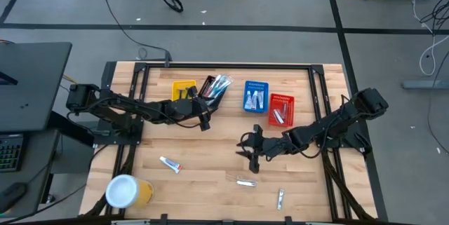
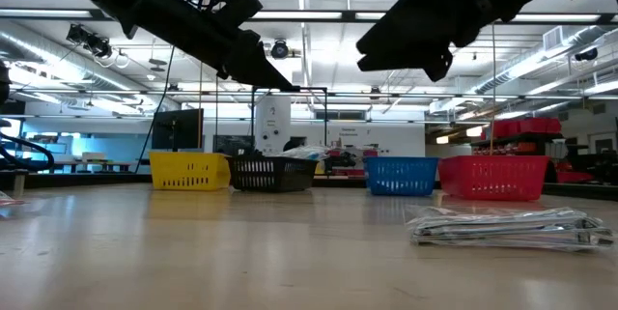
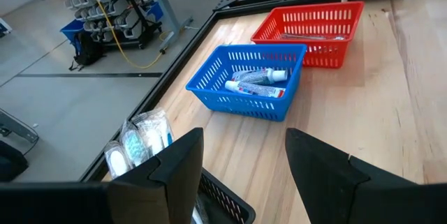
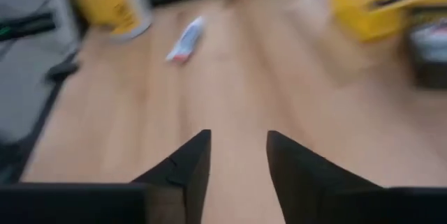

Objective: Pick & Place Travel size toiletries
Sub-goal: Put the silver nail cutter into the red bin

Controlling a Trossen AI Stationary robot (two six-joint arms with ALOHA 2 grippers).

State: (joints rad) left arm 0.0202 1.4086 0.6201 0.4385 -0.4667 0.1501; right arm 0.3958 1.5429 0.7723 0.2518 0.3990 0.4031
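On the near left of the tabletop (image 1: 210, 162) stands a yellow cup (image 1: 128, 191) with a white lid, and just right of it lies one white tube (image 1: 170, 164), its long axis slanting from far left to near right. Along the far edge run four baskets: the yellow basket (image 1: 184, 89), the black basket (image 1: 210, 93) with several wrapped toothbrushes (image 1: 217, 85) sticking out, the blue basket (image 1: 256, 96) holding three tubes, and the red basket (image 1: 281, 108) holding what looks like a razor. The left gripper (image 1: 205, 121) hangs just near of the black basket, its jaws released and empty. Right of centre, the right gripper (image 1: 251, 149) hovers above bare wood, jaws parted with nothing between them. Three items are left loose on the tabletop: the white tube, a silvery piece (image 1: 245, 181) just near of the right gripper lying left to right, and another silvery piece (image 1: 280, 198) nearer still and to the right, lying near to far. The coming pick most likely turns on the first silvery piece: it sits almost directly near-side of the right jaws, and the right arm is clearly the closer one.
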